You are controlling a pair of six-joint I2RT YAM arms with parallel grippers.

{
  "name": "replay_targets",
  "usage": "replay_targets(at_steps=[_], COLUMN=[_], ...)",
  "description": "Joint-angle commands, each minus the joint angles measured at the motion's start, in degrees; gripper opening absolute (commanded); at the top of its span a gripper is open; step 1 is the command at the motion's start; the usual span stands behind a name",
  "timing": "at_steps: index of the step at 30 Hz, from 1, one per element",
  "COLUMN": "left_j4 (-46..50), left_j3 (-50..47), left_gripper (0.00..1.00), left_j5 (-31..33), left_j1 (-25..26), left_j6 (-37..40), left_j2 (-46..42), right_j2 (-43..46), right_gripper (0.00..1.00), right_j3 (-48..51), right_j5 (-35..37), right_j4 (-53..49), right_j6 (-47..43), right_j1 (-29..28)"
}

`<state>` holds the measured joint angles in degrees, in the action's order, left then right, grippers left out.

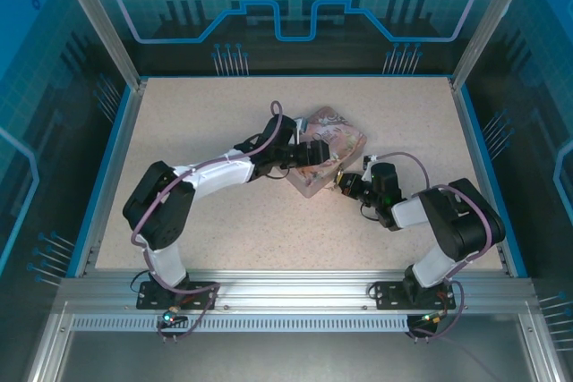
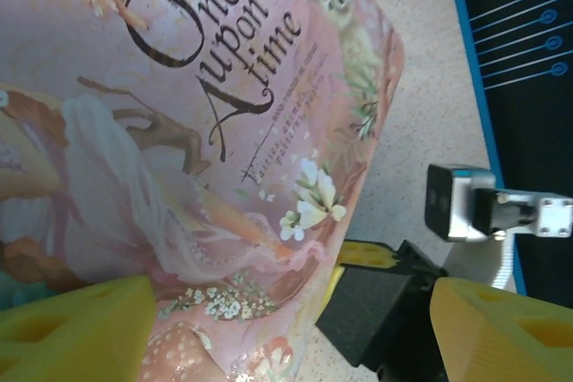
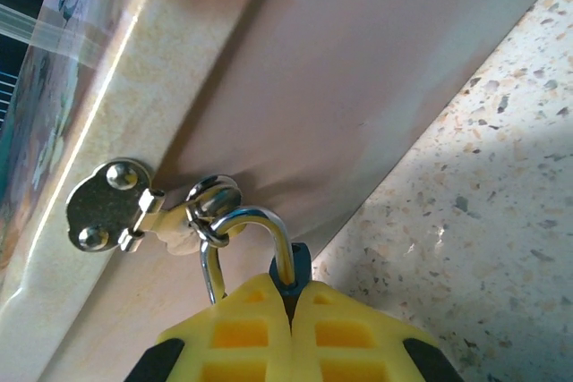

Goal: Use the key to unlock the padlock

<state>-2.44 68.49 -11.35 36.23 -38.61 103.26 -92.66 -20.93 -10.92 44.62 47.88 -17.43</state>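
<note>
Tiny blue-teal padlock (image 3: 300, 264) is pinched in the right gripper (image 3: 291, 297), silvery shackle (image 3: 258, 216) aimed straight ahead through the pink tin box (image 3: 358, 60)'s ring (image 3: 215, 196); left gripper (image 2: 291, 310) is spread.

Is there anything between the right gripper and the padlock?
Nothing visible. The right gripper is shut on the padlock, whose shackle hangs through the ring on the pink box.
</note>
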Motion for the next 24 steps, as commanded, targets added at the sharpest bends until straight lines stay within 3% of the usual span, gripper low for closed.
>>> replay_targets(at_steps=[1, 11, 24], left_j4=[1.7, -0.3, -1.2], left_j3=[-0.6, -6.7, -7.8], left_gripper=[0.82, 0.82, 0.82], left_j5=[0.4, 0.7, 1.2], left_j1=[0.4, 0.4, 1.0], left_j6=[0.6, -1.4, -1.6], left_j2=[1.7, 2.0, 2.3], right_j2=[-0.1, 3.4, 3.6], right_gripper=[0.02, 0.02, 0.01], right_j3=[0.6, -0.8, -3.4], right_j5=[0.5, -0.2, 1.1], right_j4=[-1.8, -4.3, -5.9], right_j6=[0.5, 0.9, 5.5], right_j1=[1.5, 5.6, 5.4])
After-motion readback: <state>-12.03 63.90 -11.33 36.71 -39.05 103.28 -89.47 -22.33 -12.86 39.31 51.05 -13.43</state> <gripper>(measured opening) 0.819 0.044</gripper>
